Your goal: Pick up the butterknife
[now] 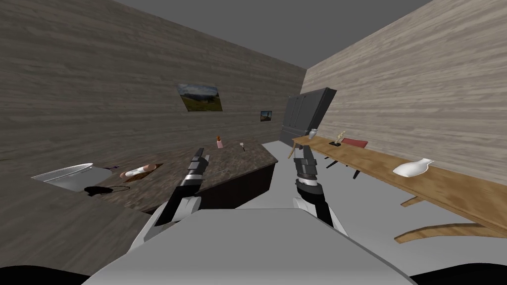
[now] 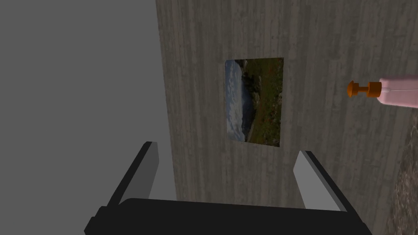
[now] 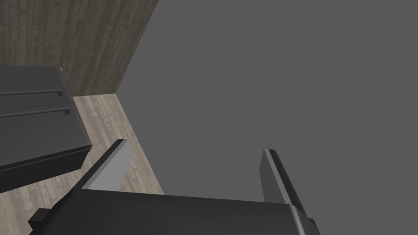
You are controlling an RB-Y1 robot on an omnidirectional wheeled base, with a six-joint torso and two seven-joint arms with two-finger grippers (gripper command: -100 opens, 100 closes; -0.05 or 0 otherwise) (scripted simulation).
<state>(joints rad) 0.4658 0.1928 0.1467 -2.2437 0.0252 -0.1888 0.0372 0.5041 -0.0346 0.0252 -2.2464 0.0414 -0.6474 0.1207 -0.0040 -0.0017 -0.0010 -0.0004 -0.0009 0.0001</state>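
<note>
On your dark counter (image 1: 237, 158), the grey basin (image 1: 64, 174) at the left end hides its inside from you, and a pink bottle (image 1: 219, 143) stands near the far edge. A tiny utensil, perhaps the butterknife (image 1: 218, 171), lies to the right of the bottle; it is too small to be sure. Both arms reach forward. The left gripper and the right gripper (image 1: 303, 152) have their fingers spread, grasping nothing.

Pink bottle (image 2: 402, 92), orange cap (image 2: 372, 89)

A pink bottle (image 2: 398, 92) is running off the picture's edge. A tiny utensil (image 1: 242, 145) on the counter (image 1: 247, 161) is showing too small to identify.
</note>
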